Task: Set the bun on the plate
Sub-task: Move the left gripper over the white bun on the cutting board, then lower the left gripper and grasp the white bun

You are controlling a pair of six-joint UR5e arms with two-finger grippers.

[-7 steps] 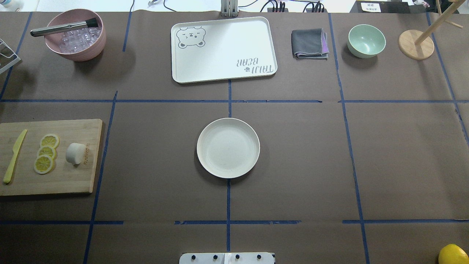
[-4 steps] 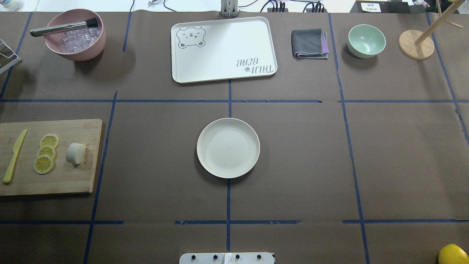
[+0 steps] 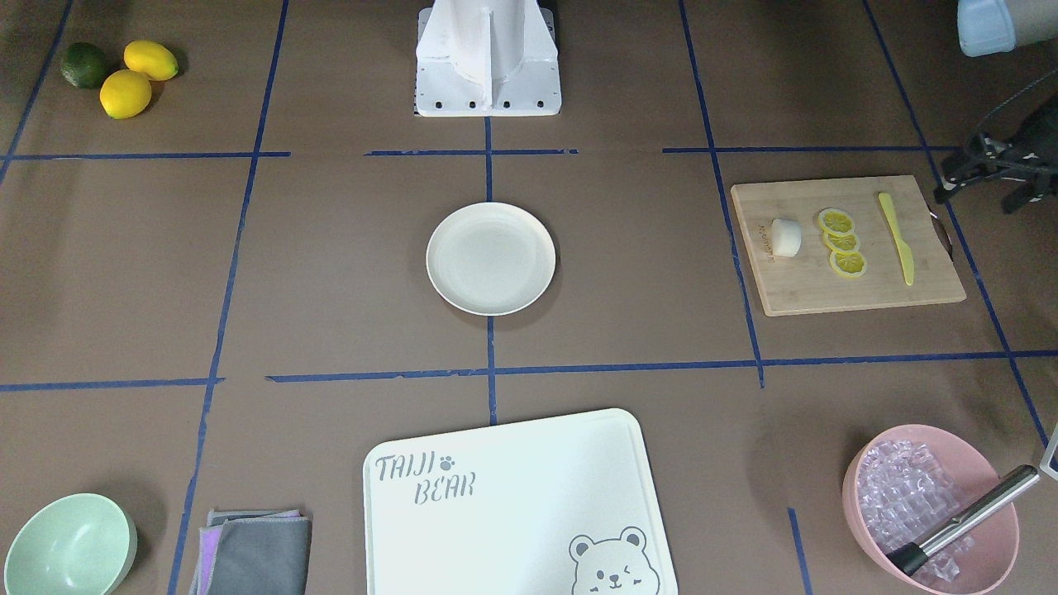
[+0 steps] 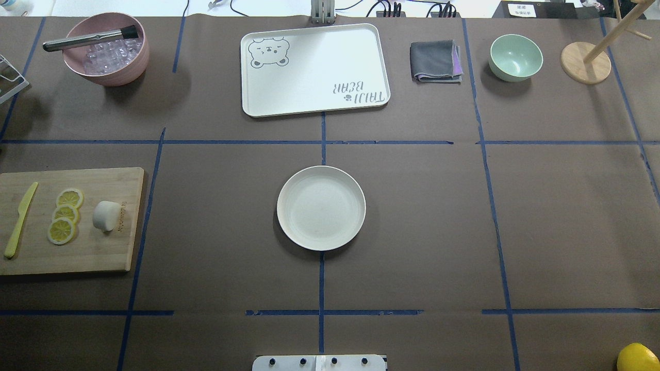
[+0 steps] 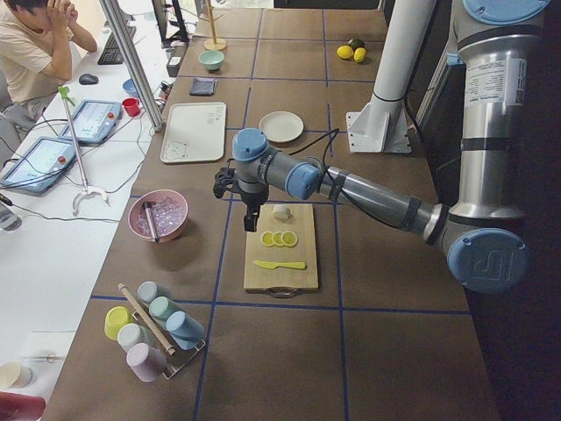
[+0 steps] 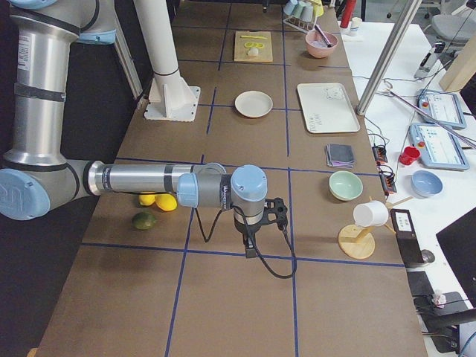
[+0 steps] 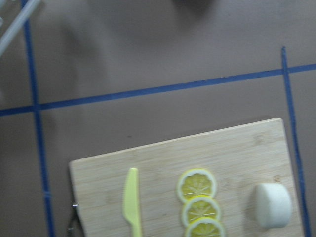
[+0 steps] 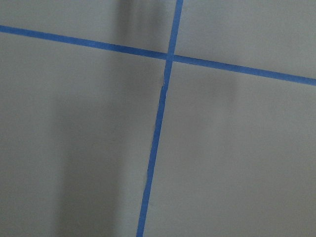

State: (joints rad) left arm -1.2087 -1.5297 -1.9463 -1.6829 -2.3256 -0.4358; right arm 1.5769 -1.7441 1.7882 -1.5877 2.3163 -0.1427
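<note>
The bun (image 4: 105, 215) is a small white stubby roll lying on the wooden cutting board (image 4: 77, 252) at the table's left, beside the lemon slices (image 4: 64, 216). It also shows in the left wrist view, the bun (image 7: 273, 205) being at the lower right. The plate (image 4: 320, 207) sits bare at the table's middle, well right of the board. My left gripper (image 5: 251, 224) hangs pointing down just off the board's far edge, near the bun (image 5: 280, 211); it is open. My right gripper (image 6: 249, 249) hovers over bare table far from the plate (image 6: 253, 103); it is open too.
A yellow knife (image 4: 19, 219) lies on the board. Along the far edge stand a pink bowl of ice (image 4: 105, 49), a white tray (image 4: 314, 69), a folded cloth (image 4: 435, 61), a mint bowl (image 4: 515, 56) and a wooden stand (image 4: 585, 62). Lemons (image 3: 136, 78) lie near my right side.
</note>
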